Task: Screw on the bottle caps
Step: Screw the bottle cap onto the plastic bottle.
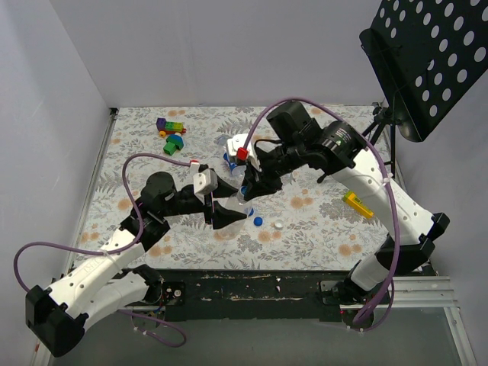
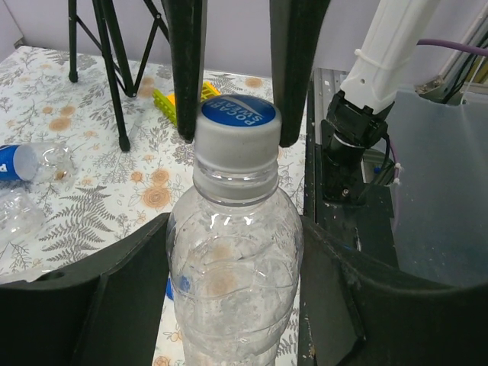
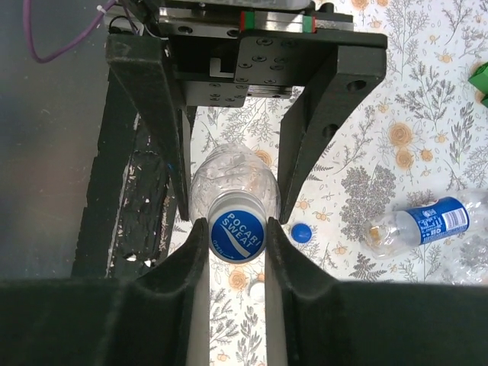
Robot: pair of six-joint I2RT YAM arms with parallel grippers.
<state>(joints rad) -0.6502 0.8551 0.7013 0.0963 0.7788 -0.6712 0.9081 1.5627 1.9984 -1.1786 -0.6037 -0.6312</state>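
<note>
- The bottle (image 2: 232, 282) is held upright above the flowered table (image 1: 320, 221), near its middle, between the two arms.
- The left gripper (image 2: 235, 229) is clamped on the bottle's body, with a dark finger pressed against each side below the shoulder.
- The cap (image 2: 239, 126), blue on top with a pale skirt, sits level on the bottle's neck.
- The right gripper (image 3: 237, 232) comes down from above. Its two fingers pinch the cap's skirt from opposite sides, directly over the left gripper's hold.
- The bottle's wall is clear, and only the table's pattern shows through it.
- A loose blue cap (image 3: 302, 232) lies on the table below the bottle. A white cap (image 1: 279, 225) lies a little farther right.
- A blue-labelled bottle (image 3: 415, 225) lies on its side, uncapped, well apart from the grippers. A crinkled bottle (image 2: 17, 213) lies near it.
</note>
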